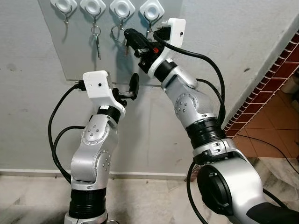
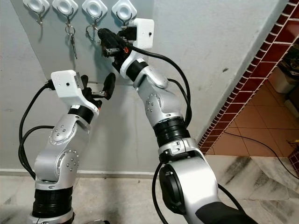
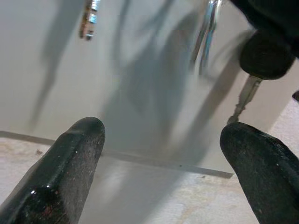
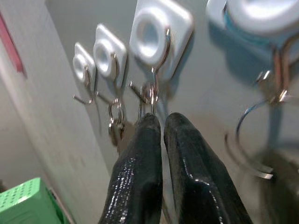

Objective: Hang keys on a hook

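Note:
Four white hooks sit in a row on a grey panel on the wall. From the second hook hangs a key. My right gripper is raised to the third hook, fingers pressed together on a key ring at that hook's wire prong. A black-headed key dangles just under it. My left gripper is held lower, under the hooks, open and empty, its fingertips pointing at the panel.
A red brick strip slants down the wall on the right, with terracotta floor tiles and a cable beyond it. A green basket stands off to one side. Black cables loop from both wrists.

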You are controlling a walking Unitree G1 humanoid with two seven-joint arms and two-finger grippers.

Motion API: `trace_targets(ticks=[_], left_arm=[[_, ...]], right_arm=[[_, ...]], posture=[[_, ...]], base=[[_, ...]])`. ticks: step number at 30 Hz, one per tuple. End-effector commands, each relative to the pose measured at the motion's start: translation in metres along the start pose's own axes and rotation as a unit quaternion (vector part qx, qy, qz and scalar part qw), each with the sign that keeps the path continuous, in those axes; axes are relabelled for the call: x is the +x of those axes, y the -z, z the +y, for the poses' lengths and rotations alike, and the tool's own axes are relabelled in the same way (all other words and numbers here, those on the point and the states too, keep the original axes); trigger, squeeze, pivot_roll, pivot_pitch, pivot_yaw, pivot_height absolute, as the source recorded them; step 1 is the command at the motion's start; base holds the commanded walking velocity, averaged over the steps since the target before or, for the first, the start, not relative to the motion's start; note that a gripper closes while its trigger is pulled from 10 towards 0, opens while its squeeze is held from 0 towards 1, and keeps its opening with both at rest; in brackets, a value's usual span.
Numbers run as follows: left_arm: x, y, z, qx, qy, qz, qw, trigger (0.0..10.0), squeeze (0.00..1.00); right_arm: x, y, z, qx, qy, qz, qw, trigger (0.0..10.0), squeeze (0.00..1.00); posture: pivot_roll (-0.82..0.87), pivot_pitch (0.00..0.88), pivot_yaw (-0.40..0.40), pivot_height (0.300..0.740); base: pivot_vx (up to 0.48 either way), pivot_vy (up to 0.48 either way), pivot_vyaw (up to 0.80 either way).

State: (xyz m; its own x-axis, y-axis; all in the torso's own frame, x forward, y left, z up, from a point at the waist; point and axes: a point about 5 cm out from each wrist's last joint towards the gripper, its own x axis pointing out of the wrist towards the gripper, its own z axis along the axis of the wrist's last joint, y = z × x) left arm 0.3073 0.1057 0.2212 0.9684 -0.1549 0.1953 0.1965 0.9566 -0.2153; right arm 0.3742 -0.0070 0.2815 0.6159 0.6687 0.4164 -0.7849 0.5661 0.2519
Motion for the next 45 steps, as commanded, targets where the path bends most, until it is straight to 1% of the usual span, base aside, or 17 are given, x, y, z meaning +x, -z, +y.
trace_targets(ticks=[1,5,22,23,24,25,26,29,31,34,35,36,37,41,42,43,45], left_arm=[[-0.002,-0.002,-0.003,0.003,0.005,-0.003,1.0,10.0,0.0],[-0.002,-0.002,-0.003,0.001,0.002,-0.004,1.0,10.0,0.0],[-0.004,0.014,0.003,0.005,-0.01,0.021,1.0,10.0,0.0],[-0.005,0.02,0.005,0.013,-0.013,0.028,0.999,10.0,0.0],[-0.006,0.025,0.007,0.017,-0.015,0.033,0.999,10.0,0.0],[-0.006,0.025,0.007,0.017,-0.015,0.033,0.999,10.0,0.0],[-0.007,0.029,0.009,0.013,-0.018,0.038,0.999,10.0,0.0],[-0.009,0.039,0.013,0.018,-0.022,0.052,0.998,10.0,0.0],[-0.016,0.055,0.022,0.02,-0.032,0.068,0.997,10.0,0.0],[-0.026,0.074,0.032,0.048,-0.041,0.083,0.994,10.0,0.0],[-0.026,0.074,0.032,0.048,-0.041,0.083,0.994,10.0,0.0],[-0.03,0.084,0.038,0.037,-0.051,0.097,0.993,10.0,0.0],[-0.033,0.094,0.043,0.059,-0.052,0.106,0.991,10.0,0.0],[-0.039,0.111,0.055,0.051,-0.069,0.136,0.987,10.0,0.0],[-0.039,0.111,0.055,0.051,-0.069,0.136,0.987,10.0,0.0],[-0.04,0.115,0.06,0.052,-0.075,0.141,0.986,10.0,0.0],[-0.04,0.117,0.063,0.049,-0.075,0.144,0.986,10.0,0.0]], right_arm=[[0.0,0.003,0.002,-0.003,-0.008,0.002,1.0,10.0,1.0],[-0.01,0.002,-0.001,-0.057,-0.021,-0.024,0.998,10.0,1.0],[-0.055,0.038,-0.027,-0.104,0.03,0.029,0.994,10.0,1.0],[-0.063,0.042,-0.033,-0.111,0.052,0.032,0.992,10.0,0.87],[-0.07,0.045,-0.038,-0.113,0.065,0.033,0.991,10.0,0.07],[-0.07,0.045,-0.038,-0.113,0.065,0.033,0.991,10.0,0.07],[-0.075,0.047,-0.041,-0.12,0.074,0.036,0.989,10.0,0.0],[-0.086,0.05,-0.049,-0.13,0.106,0.041,0.985,10.0,0.0],[-0.109,0.056,-0.063,-0.11,0.157,0.047,0.98,10.0,0.0],[-0.14,0.063,-0.079,-0.129,0.224,0.059,0.964,10.0,0.0],[-0.14,0.063,-0.079,-0.129,0.224,0.059,0.964,10.0,0.0],[-0.155,0.066,-0.084,-0.135,0.249,0.064,0.957,10.0,0.0],[-0.172,0.07,-0.089,-0.145,0.273,0.076,0.948,10.0,0.0],[-0.211,0.081,-0.099,-0.152,0.325,0.104,0.927,10.0,0.0],[-0.211,0.081,-0.099,-0.152,0.325,0.104,0.927,10.0,0.0],[-0.224,0.084,-0.101,-0.149,0.347,0.111,0.919,10.0,0.0],[-0.234,0.087,-0.101,-0.147,0.361,0.113,0.914,10.0,0.0]], posture=[[0.05,0.088,-0.112,0.74],[0.05,0.098,-0.112,0.74],[0.04,0.114,-0.096,0.74],[0.04,0.113,-0.092,0.74],[0.04,0.113,-0.09,0.74],[0.04,0.113,-0.09,0.74],[0.04,0.111,-0.086,0.74],[0.04,0.109,-0.08,0.74],[0.04,0.106,-0.068,0.74],[0.03,0.099,-0.051,0.74],[0.03,0.099,-0.051,0.74],[0.02,0.095,-0.044,0.74],[0.02,0.092,-0.036,0.74],[0.0,0.078,-0.017,0.74],[0.0,0.078,-0.017,0.74],[0.0,0.067,-0.002,0.74],[-0.01,0.058,0.01,0.74]], base=[[0.0,0.0,0.0],[0.0,0.0,0.0],[0.0,0.0,0.0],[0.0,0.0,0.0],[0.0,0.0,0.0],[0.0,0.0,0.0],[0.0,0.0,0.0],[0.0,0.0,0.0],[0.0,0.0,0.0],[0.0,0.0,0.0],[0.0,0.0,0.0],[0.0,0.0,0.0],[0.0,0.0,0.0],[0.0,0.0,0.0],[0.0,0.0,0.0],[0.0,0.0,0.0],[0.0,0.0,0.0]])
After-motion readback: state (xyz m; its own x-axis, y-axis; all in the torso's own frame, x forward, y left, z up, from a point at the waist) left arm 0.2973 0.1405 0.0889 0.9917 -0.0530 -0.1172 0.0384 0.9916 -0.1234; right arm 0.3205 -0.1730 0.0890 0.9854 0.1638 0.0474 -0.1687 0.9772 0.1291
